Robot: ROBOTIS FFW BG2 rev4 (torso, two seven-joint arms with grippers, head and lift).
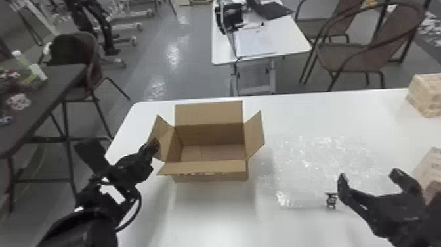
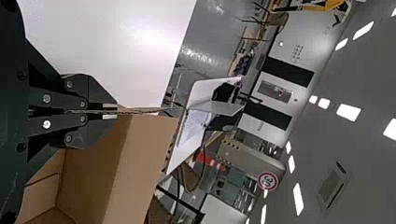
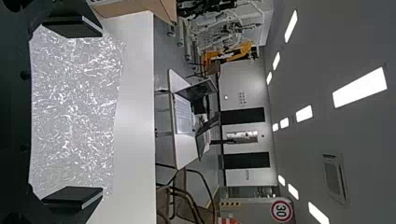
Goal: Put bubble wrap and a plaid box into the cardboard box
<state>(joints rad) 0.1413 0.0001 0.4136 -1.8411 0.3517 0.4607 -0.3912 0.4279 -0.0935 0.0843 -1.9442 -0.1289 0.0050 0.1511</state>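
Note:
The open, empty cardboard box [image 1: 210, 172] stands left of centre in the head view. My left gripper [image 1: 153, 146] is at its left flap; in the left wrist view that gripper [image 2: 110, 111] is shut on the flap's thin edge, with box cardboard [image 2: 142, 154] beside it. Bubble wrap [image 1: 315, 161] lies flat to the box's right. Over its near right part is my right gripper [image 1: 369, 177], open and holding nothing. The right wrist view has the bubble wrap [image 3: 74, 112] behind the spread fingers of this gripper [image 3: 100, 112]. A pale patterned box [image 1: 431, 170] is partly hidden behind the right arm.
Another pale patterned box [image 1: 426, 95] sits at the table's far right. A small dark object [image 1: 331, 199] is by the right gripper's left finger. The white table [image 1: 216, 216] ends just behind the cardboard box. A dark table [image 1: 49, 95] stands off to the left.

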